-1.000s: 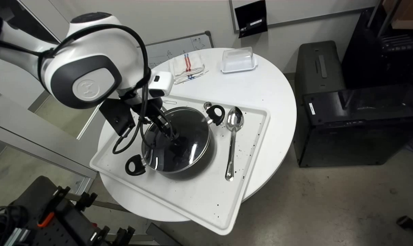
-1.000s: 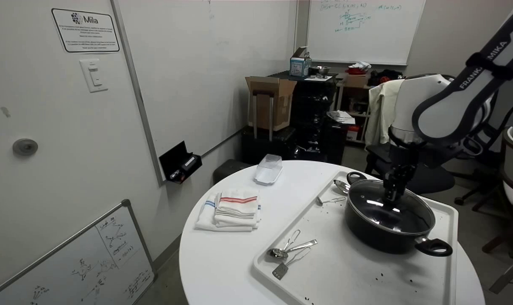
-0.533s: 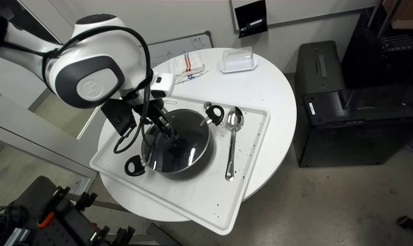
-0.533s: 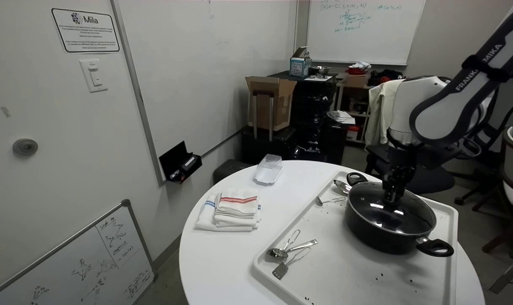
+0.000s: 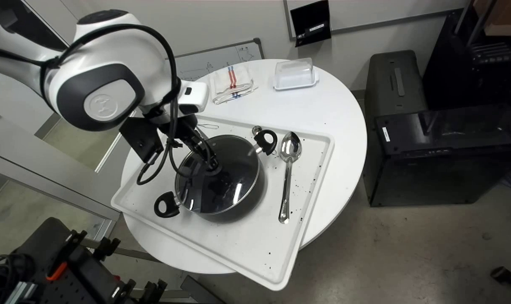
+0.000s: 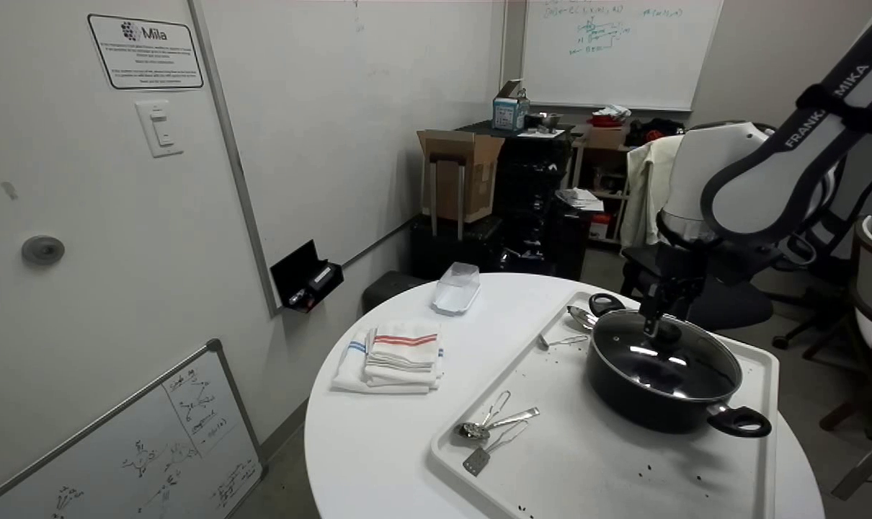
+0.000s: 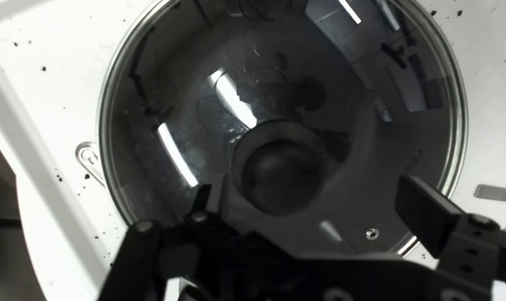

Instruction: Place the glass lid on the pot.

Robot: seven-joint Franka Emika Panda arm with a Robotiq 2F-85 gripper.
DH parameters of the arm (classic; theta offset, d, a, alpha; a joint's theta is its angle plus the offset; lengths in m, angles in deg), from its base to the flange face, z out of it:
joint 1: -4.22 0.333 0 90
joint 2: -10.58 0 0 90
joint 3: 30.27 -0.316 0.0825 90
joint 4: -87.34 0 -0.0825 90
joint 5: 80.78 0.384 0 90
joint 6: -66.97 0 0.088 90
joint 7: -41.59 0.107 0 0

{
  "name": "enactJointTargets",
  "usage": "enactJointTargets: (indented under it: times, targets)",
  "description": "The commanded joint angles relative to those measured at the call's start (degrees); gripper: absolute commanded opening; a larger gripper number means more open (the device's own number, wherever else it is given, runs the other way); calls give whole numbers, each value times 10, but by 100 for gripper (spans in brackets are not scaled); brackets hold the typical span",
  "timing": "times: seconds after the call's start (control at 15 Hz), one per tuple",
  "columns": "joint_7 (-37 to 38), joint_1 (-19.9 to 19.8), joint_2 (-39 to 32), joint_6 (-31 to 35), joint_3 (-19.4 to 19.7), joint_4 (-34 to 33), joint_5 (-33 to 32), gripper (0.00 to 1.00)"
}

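The glass lid (image 5: 238, 154) (image 6: 695, 369) lies flat on the black pot (image 6: 638, 405) in both exterior views, its metal rim sitting at the pot's top edge. Its dark knob (image 7: 282, 177) stands at the lid's centre in the wrist view. My gripper (image 7: 313, 194) is open, its fingers (image 7: 420, 209) spread wide with the knob between them, nearer the finger on the left side of that picture. A visible gap separates the knob from both fingers there. In an exterior view the gripper (image 6: 664, 321) is low over the lid; whether a fingertip touches the glass I cannot tell.
Pot and lid stand on a white tray (image 6: 580, 461) on a round white table (image 5: 335, 109). A large metal spoon (image 5: 287, 177) lies beside the pot. Several small utensils (image 6: 483, 432) are at a tray corner. Folded towels (image 6: 403, 360) and a clear-lidded box (image 5: 295, 75) stand beyond.
The gripper has opened and let go of the knob, and the arm has shifted slightly. Over the second, lid and pot have moved very slightly; in the last half second they stay put.
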Motion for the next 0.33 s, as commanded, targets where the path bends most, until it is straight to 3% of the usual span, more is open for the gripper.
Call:
enactJointTargets:
  times: [0.0,0.27]
  targets:
    - [10,25,63,26,11,57,-13,100]
    - [20,50,120,54,23,104,-34,100]
